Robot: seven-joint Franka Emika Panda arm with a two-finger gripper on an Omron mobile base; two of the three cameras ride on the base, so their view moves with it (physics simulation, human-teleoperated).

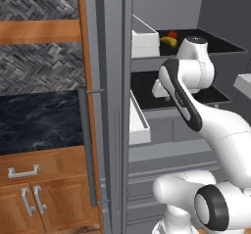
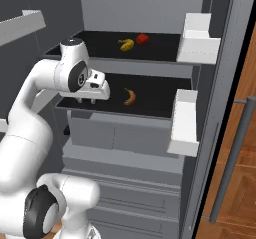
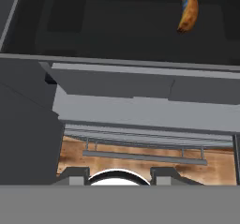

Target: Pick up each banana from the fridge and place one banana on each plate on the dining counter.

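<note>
The reach for the lower banana (image 2: 130,97) is judged to be in hand. The gripper (image 2: 87,101) is held at the edge of the fridge (image 2: 220,83) middle shelf (image 2: 155,100), empty; its opening cannot be told. The banana lies at its 3 o'clock in the right base view, apart. A second banana (image 2: 126,44) rests on the upper shelf beside a red fruit (image 2: 142,38). Next, an advance inward over the fruit is called for.

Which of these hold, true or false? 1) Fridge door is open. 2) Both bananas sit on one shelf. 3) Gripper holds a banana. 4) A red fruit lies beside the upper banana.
1) True: the fridge stands open.
2) False: the upper banana and the lower banana lie on separate shelves.
3) False: the gripper holds nothing; the lower banana lies apart from it.
4) True: the red fruit lies beside the upper banana.
</note>
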